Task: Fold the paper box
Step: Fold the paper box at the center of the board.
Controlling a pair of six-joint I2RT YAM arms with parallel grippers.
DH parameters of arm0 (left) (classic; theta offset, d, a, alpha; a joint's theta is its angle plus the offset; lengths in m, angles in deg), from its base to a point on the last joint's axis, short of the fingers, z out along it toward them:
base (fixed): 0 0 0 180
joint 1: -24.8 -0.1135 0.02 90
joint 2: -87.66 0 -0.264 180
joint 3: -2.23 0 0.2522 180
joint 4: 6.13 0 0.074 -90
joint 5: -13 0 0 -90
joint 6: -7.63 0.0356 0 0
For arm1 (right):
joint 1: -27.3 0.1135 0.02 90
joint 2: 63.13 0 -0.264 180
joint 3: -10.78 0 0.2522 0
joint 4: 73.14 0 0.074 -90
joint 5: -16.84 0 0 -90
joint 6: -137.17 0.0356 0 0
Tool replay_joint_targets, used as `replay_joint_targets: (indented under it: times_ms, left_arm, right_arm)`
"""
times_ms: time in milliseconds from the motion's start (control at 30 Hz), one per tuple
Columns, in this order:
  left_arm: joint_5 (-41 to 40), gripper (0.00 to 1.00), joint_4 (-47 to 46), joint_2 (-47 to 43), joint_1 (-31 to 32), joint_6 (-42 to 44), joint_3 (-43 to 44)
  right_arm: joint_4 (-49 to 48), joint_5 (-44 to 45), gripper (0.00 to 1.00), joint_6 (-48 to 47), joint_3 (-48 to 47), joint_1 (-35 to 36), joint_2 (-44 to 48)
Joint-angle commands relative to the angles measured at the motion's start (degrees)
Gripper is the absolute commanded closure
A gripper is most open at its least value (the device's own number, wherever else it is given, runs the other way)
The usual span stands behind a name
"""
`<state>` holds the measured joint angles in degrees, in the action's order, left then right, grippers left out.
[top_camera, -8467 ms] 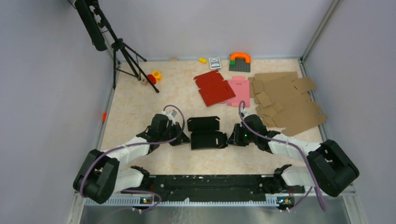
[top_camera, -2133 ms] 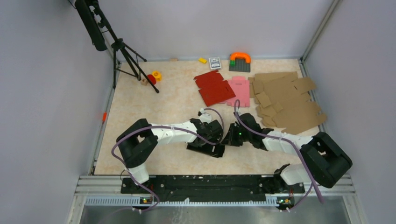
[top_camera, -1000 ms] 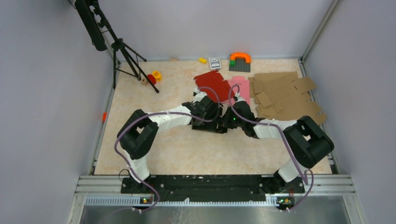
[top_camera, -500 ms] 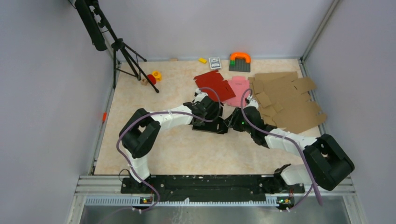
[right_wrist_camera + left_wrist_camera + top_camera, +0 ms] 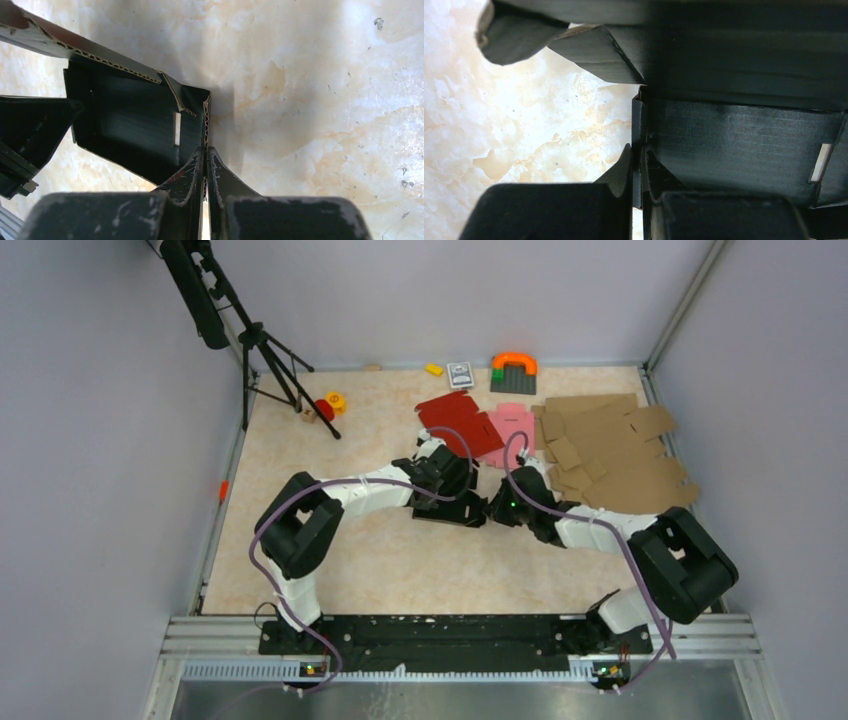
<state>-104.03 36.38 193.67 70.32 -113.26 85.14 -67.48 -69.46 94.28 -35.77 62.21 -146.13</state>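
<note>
Left wrist: my left end effector grips one box wall, my right end effector another. With the walls half-raised, I'd tuck flaps next.

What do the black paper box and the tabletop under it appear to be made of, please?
The paper box: thin corrugated cardboard, matte black; its cut edge shows wavy flutes between two liners. The tabletop: smooth, cream with tan marble-like veining; possibly laminate or real stone, the pictures cannot settle which.
</note>
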Motion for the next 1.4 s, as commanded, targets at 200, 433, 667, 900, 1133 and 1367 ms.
replay_joint_targets:
  times_ms: [200, 433, 667, 900, 1133, 1367]
  left_arm:
    - [3.73, 1.00, -0.76, -0.46, -0.08, -0.22, -0.08]
    - [3.51, 1.00, -0.86, -0.75, -0.08, -0.48, -0.21]
    - [4.82, 1.00, -1.35, -1.00, -0.08, -0.48, -0.45]
    - [4.94, 1.00, -1.17, -0.59, -0.05, -0.40, -0.29]
    - [4.32, 1.00, -0.70, -0.63, -0.03, -0.56, -0.11]
    - [4.17, 1.00, -0.54, -0.64, -0.08, -0.66, -0.09]
  right_arm:
    - [-8.19, -2.19, 1.00, -2.54, 0.11, 1.75, 4.56]
    - [-5.84, -0.61, 1.00, -6.08, -5.29, 5.95, -0.18]
    - [-6.83, -0.84, 1.00, -6.72, -7.11, 7.18, -2.61]
    - [-5.42, -0.35, 0.87, -6.07, -8.35, 7.14, -4.80]
    - [-7.13, 1.84, 0.71, -4.58, -4.46, 6.95, -0.71]
    - [-8.78, -0.70, 0.91, -3.65, -4.20, 6.32, -2.12]
